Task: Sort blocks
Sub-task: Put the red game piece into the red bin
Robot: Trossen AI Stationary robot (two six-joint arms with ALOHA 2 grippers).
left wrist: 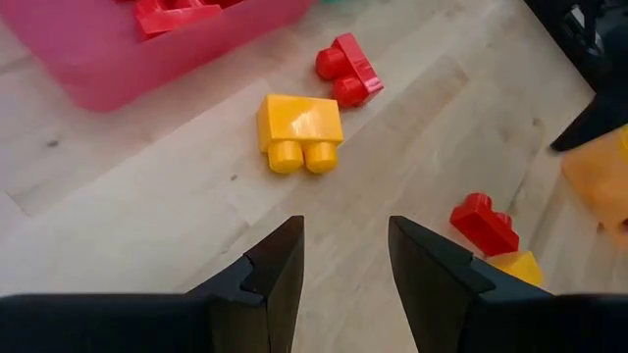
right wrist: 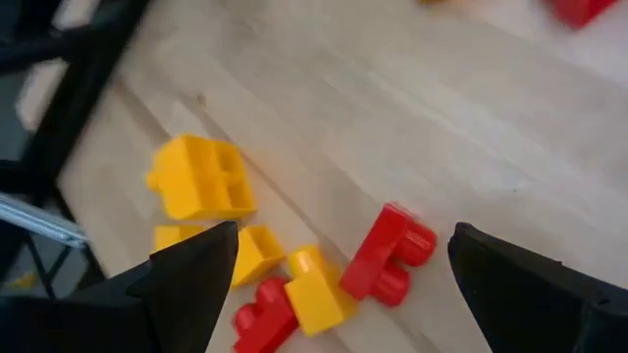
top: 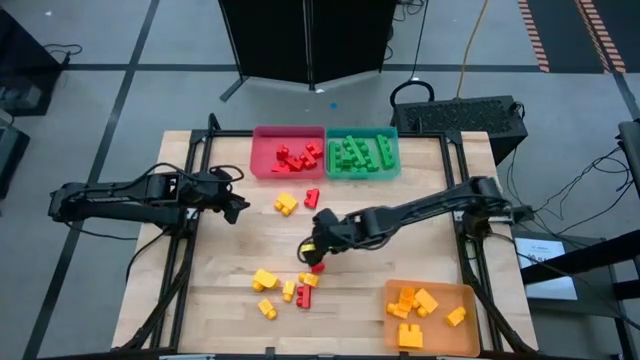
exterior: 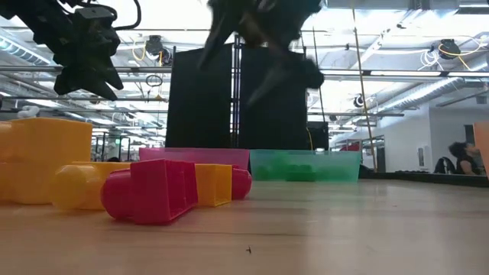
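Loose red and yellow blocks lie on the wooden table: a yellow one [top: 287, 204] and a red one [top: 312, 197] near the red tray [top: 262, 165], and a cluster [top: 290, 288] toward the near edge. My right gripper [top: 315, 245] [right wrist: 343, 237] hangs wide open above the table's middle. A red block [right wrist: 392, 257] [top: 318, 267] lies flat below it, untouched. My left gripper [top: 238, 207] [left wrist: 345, 227] waits raised at the left, its fingers a little apart with nothing between them.
The red tray holds red blocks, the teal tray [top: 392, 165] beside it holds green ones, both at the far edge. An orange tray [top: 440, 290] with yellow blocks sits at the near right corner. Bare wood lies between the trays and the near cluster.
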